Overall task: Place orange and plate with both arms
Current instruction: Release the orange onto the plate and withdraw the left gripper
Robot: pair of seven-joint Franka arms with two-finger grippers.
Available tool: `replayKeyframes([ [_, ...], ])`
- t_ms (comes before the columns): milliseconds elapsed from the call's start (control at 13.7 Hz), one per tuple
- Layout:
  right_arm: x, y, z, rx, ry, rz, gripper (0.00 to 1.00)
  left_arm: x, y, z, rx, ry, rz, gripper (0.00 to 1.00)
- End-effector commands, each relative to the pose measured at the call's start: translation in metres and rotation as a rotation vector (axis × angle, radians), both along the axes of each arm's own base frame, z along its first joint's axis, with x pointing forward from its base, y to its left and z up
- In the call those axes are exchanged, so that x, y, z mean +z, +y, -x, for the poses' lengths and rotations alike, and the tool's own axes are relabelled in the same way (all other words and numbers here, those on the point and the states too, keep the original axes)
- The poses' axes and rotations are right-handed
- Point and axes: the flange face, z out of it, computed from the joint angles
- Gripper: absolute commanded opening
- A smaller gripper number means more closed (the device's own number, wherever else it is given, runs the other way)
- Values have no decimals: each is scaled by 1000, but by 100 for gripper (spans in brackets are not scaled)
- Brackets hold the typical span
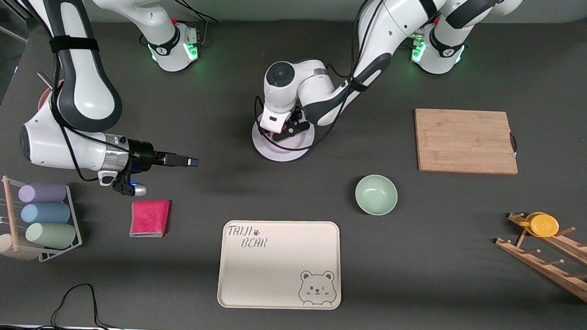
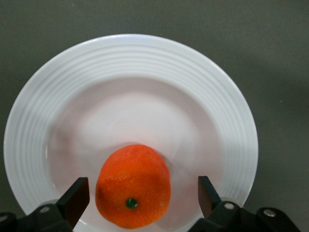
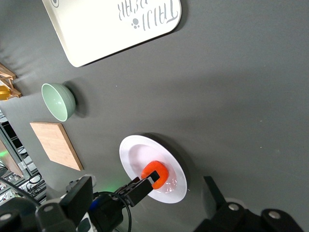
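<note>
Left claw (image 2: 140, 198) sits low over the plate (image 2: 130, 72), my fingers (image 2: 77, 195) spread wide on either side of the orange (image 2: 133, 186) with a gap on both sides, so nothing is pinched. The orange rests on the plate, only slightly off centre. The plate lies flat on the table (image 1: 465, 268) midway between the arm bases, farther from the front camera than the cream bear tray (image 1: 270, 276) and the green bowl (image 1: 376, 194).

Right claw (image 1: 192, 162) waits, spread and empty, tilted steeply downward over bare table above the pink cloth (image 1: 149, 218), pointing toward the plate.

Progress, my read: orange-on-plate looks done, since the fruit rests there with my fingers apart from it. Left to do: lift my left claw clear. Whether the plate has to go elsewhere, I can't tell.

Orientation: the orange is nearly round with no real long axis; its green stem dot faces up toward my wrist camera, tipped slightly toward the claw. The plate is round, face up, with no direction.
</note>
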Motion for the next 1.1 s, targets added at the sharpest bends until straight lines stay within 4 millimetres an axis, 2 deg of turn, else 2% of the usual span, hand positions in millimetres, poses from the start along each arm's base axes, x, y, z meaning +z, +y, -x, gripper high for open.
replayKeyframes([
  [0, 2, -5, 3, 19, -23, 10, 100, 16, 8, -14, 17, -31, -40, 100],
  [146, 1, -5, 3, 19, -23, 12, 100, 49, 38, -39, -29, -31, -126, 100],
  [292, 1, -5, 3, 19, -24, 13, 100, 85, 80, -73, -99, 9, -164, 100],
  [365, 2, -5, 3, 20, -26, 12, 100, 118, 112, -96, -147, 48, -139, 100],
  [438, 2, -5, 3, 20, -26, 12, 100, 144, 137, -110, -176, 66, -121, 100],
  [657, 4, -5, 3, 21, -28, 10, 100, 200, 232, -156, -250, 106, -101, 100],
  [876, 2, -2, 2, 17, -37, 16, 100, 242, 324, -185, -311, 117, -86, 100],
  [1022, -6, 2, 0, 4, -62, 34, 100, 260, 379, -197, -357, 122, -83, 100],
])
